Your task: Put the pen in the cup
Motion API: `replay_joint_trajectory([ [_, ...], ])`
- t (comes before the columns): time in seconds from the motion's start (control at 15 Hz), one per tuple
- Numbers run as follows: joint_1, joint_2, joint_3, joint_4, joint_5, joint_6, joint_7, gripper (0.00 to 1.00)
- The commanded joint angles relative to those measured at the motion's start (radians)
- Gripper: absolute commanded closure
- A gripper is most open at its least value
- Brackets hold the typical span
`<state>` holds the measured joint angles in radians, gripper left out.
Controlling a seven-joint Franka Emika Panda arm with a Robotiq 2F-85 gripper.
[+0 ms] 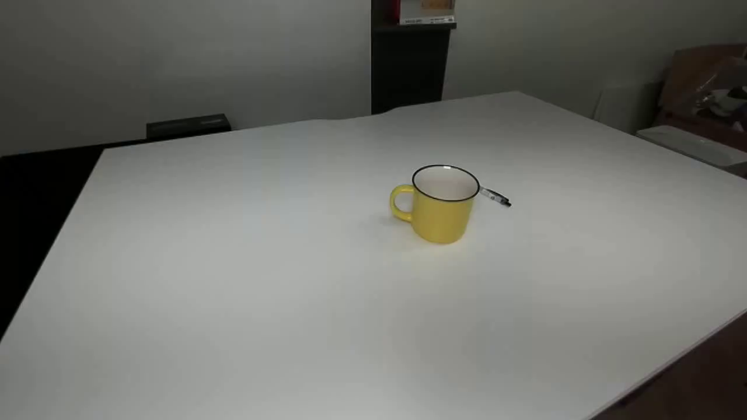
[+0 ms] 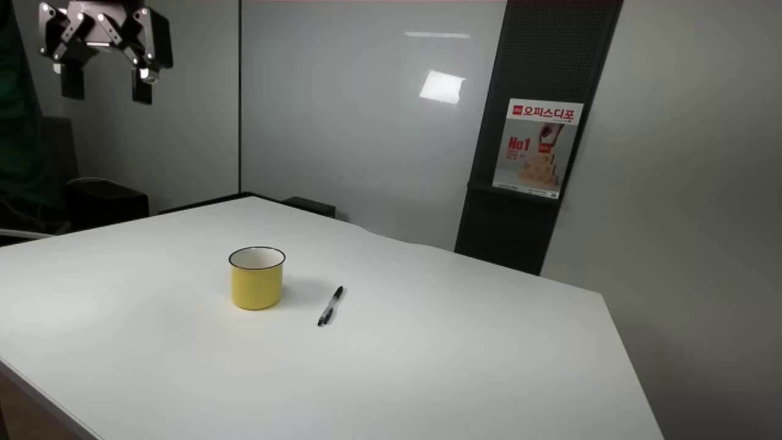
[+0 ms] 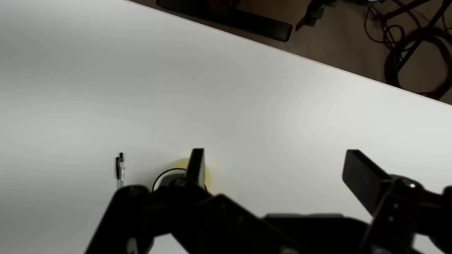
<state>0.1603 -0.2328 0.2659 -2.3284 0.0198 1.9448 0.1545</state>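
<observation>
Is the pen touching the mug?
No, in an exterior view the pen lies apart from the mug, with white tabletop showing between them.

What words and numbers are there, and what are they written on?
"오피스디포": top of the poster, in an exterior view.
"No1": lower on the same poster, in red.
Too small or blurred: the poster's other print and the marks on the pen.
None that I can see: the yellow mug.
</observation>
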Motion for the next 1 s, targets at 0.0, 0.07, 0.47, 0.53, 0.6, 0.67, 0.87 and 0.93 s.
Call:
replay_joint_trajectory([
  [0.0,0.015,0.001,-0.014,0.001,-0.003,0.000,0.003,0.00],
  [0.07,0.015,0.001,-0.014,0.001,-0.003,0.001,0.003,0.00],
  [0.47,0.015,0.001,-0.014,0.001,-0.003,0.001,0.003,0.00],
  [0.53,0.015,0.001,-0.014,0.001,-0.003,0.001,0.003,0.00],
  [0.6,0.015,0.001,-0.014,0.001,-0.003,0.001,0.003,0.00],
  [0.67,0.015,0.001,-0.014,0.001,-0.003,0.001,0.003,0.00],
  [0.87,-0.001,0.000,-0.026,-0.003,-0.030,0.027,0.005,0.00],
  [0.93,-0.012,0.001,-0.037,-0.007,-0.051,0.054,-0.005,0.00],
])
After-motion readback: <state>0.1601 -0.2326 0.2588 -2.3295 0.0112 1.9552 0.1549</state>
